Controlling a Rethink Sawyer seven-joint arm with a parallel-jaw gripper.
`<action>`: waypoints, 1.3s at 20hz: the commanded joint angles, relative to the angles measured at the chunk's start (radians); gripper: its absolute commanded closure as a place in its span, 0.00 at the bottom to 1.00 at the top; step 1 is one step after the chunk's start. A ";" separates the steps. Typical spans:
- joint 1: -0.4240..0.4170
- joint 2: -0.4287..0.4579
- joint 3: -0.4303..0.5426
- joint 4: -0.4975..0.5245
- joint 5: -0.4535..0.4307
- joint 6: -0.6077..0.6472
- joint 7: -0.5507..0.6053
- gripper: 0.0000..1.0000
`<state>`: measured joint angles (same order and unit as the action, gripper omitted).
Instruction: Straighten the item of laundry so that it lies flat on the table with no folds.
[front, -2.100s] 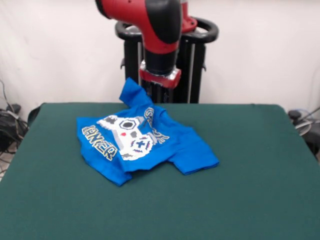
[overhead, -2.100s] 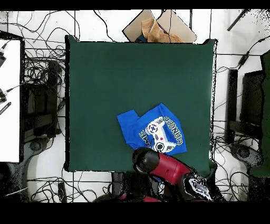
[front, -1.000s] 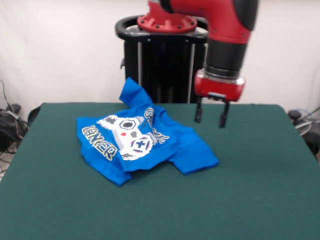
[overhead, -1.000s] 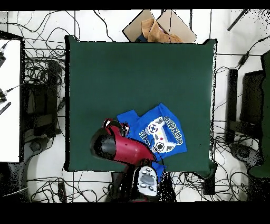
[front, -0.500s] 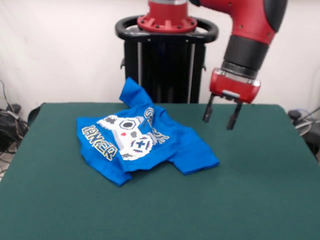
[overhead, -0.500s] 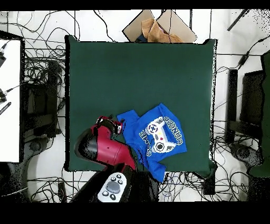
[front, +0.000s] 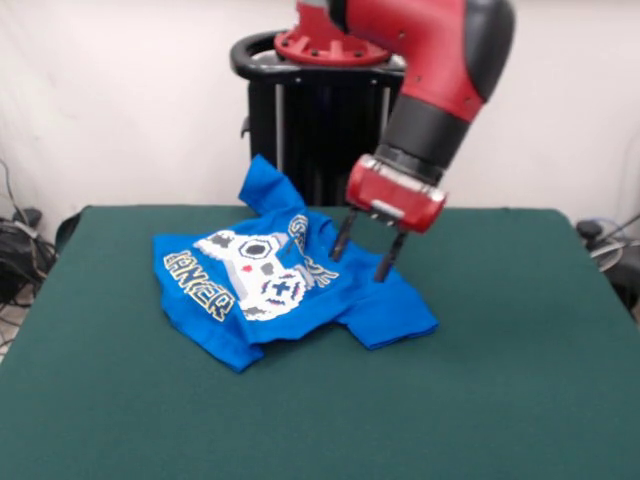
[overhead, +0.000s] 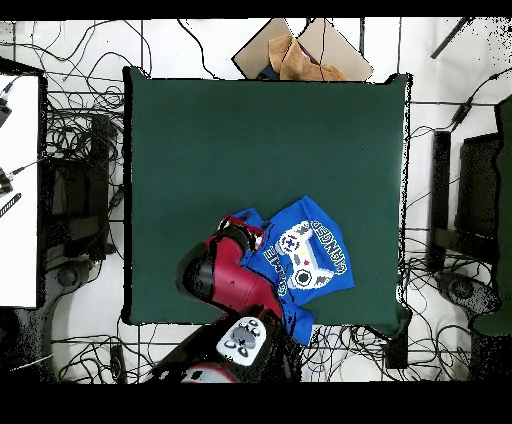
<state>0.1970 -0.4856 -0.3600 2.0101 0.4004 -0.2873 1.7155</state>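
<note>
The bright blue T-shirt (front: 275, 285) lies crumpled on the green table (front: 500, 380), left of centre toward the far edge, with its controller print facing up and one part sticking up at the back. A sleeve lies folded at its right side. My gripper (front: 362, 258) is open, fingers pointing down, just above the shirt's right part near that sleeve. In the overhead view the shirt (overhead: 305, 250) lies near the table's (overhead: 260, 140) bottom edge and the arm covers its left part; the gripper (overhead: 240, 228) sits over the shirt's left end.
The black pedestal (front: 330, 120) stands behind the table's far edge. Cables and a cardboard box (overhead: 300, 50) lie on the floor around the table in the overhead view. Dark stands (overhead: 85, 190) flank the table's sides.
My gripper has swung from beside the shirt's right side back over it, now above the shirt's right part. The shirt has not moved.
</note>
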 joint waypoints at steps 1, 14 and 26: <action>-0.062 0.111 0.068 -0.061 0.026 -0.071 0.242 0.00; 0.055 -0.075 0.038 -0.050 0.140 0.451 0.237 1.00; 0.009 0.042 0.123 0.002 0.088 0.182 0.325 1.00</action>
<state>0.2522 -0.5700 -0.3561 2.0123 0.4733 0.1019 1.7156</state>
